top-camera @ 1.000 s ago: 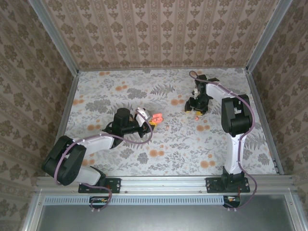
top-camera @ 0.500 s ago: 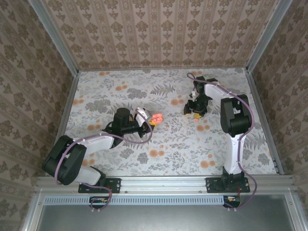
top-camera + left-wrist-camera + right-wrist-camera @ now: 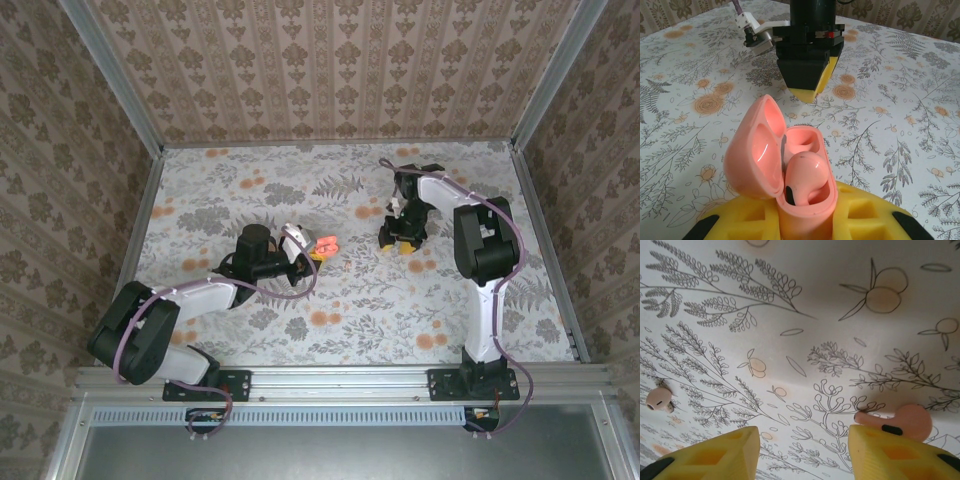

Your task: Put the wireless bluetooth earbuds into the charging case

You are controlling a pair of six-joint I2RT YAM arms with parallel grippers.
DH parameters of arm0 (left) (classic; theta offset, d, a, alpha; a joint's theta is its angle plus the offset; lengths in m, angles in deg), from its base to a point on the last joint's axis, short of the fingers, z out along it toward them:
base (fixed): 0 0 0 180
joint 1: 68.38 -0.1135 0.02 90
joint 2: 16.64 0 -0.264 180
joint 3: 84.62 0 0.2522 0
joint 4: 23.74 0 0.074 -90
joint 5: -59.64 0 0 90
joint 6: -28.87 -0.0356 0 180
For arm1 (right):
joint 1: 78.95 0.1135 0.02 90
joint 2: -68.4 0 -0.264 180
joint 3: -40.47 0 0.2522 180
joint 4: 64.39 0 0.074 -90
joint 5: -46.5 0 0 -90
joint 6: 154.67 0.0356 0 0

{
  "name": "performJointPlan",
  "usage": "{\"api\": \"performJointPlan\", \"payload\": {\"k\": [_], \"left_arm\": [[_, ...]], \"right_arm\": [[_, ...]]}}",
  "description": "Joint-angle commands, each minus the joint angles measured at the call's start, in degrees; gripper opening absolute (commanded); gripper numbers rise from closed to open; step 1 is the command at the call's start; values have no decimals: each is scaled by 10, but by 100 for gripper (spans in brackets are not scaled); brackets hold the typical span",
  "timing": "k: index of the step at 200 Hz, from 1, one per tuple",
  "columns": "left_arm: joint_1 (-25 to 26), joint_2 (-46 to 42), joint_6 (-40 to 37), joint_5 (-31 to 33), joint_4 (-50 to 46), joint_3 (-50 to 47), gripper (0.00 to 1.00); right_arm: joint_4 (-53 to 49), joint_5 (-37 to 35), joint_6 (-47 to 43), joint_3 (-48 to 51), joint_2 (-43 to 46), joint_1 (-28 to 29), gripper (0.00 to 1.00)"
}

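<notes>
The charging case (image 3: 752, 155) is clenched between the yellow fingers (image 3: 740, 220) of the left gripper (image 3: 805, 222), above the flowered counter (image 3: 350, 300) and left of its centre; its lid is swung open and tilted to the left in the left wrist view; one pink earbud (image 3: 807, 172) is seated in a well of the case, a dark spot on its near end. The right gripper (image 3: 398, 236) is held low over the counter, to the right of the case and apart from it; its fingers (image 3: 715, 452) are spread, with bare counter between them and nothing clamped. A second earbud (image 3: 907, 421) is seen lying on the counter just at the tip of the finger on the right of the right wrist view, its stem pointed into the gap; whether it is touched by that finger cannot be told. A further small pink nub (image 3: 657, 399) is seen on the counter well off to the left, outside the fingers.
</notes>
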Motion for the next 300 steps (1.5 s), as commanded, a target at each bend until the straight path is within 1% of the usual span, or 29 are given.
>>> {"api": "performJointPlan", "payload": {"k": [1, 26, 52, 76, 102, 182, 223, 269, 300], "left_arm": [[-3, -12, 3, -17, 17, 4, 18], [-3, -15, 4, -17, 17, 3, 18], [-3, -20, 4, -17, 16, 1, 18], [-3, -24, 5, -15, 16, -1, 18], [-3, -26, 1, -17, 12, 2, 18], [-8, -32, -7, -17, 0, 6, 18], [-8, -34, -8, -17, -3, 7, 18], [-10, -34, -12, -17, -8, 8, 18], [-11, -35, -14, -17, -12, 10, 18]], "right_arm": [[-42, -15, -11, 2, 14, 10, 50], [-41, -40, 15, 3, 49, 10, 50], [-39, -89, 79, 8, 84, -3, 51], [-23, -119, 135, 28, 91, -12, 50], [-5, -117, 165, 41, 71, -18, 49], [31, -85, 183, 37, 19, -20, 49], [42, -76, 184, 44, 11, -20, 48], [70, -40, 183, 47, 6, -20, 46], [77, -44, 174, 37, 7, -18, 44]]}}
